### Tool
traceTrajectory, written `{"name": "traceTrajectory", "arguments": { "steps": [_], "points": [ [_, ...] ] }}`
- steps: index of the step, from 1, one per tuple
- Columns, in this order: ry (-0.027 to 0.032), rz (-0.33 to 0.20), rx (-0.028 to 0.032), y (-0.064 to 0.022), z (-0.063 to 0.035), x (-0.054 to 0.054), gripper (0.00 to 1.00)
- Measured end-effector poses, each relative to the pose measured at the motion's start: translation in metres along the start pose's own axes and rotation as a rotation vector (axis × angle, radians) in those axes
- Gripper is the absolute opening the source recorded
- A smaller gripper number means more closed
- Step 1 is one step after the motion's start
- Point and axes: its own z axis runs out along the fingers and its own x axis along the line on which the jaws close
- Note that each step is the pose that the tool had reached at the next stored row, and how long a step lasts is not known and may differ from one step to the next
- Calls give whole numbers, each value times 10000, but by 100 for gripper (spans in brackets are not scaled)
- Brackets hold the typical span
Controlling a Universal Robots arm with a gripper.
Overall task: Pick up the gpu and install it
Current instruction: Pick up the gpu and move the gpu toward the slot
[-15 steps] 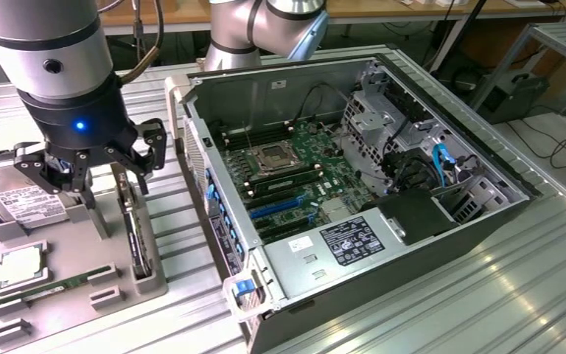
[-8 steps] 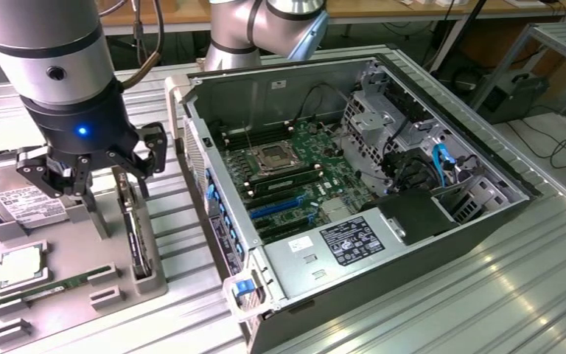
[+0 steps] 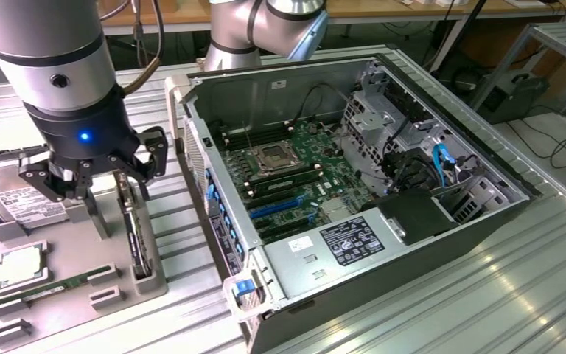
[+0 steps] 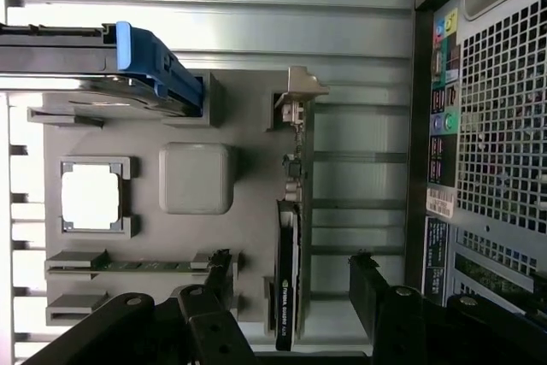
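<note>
The gpu stands on its edge in a slot at the side of the grey parts tray nearest the computer case. From the wrist view the gpu is a thin black and green strip with its silvery bracket at the far end. My gripper hangs over the tray, open, one finger on each side of the card. The wrist view has my gripper straddling the card's black end, with clear gaps between the fingers and the card.
The open computer case lies at the exterior view's right, its motherboard and blue slots exposed. On the tray sit a hard drive in a blue caddy, a processor and a memory stick.
</note>
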Motion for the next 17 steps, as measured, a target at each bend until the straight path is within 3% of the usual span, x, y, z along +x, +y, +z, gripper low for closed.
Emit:
{"name": "traceTrajectory", "arguments": {
  "steps": [17],
  "points": [
    [12,-119,-4,-29,144,4,66]
  ]
}}
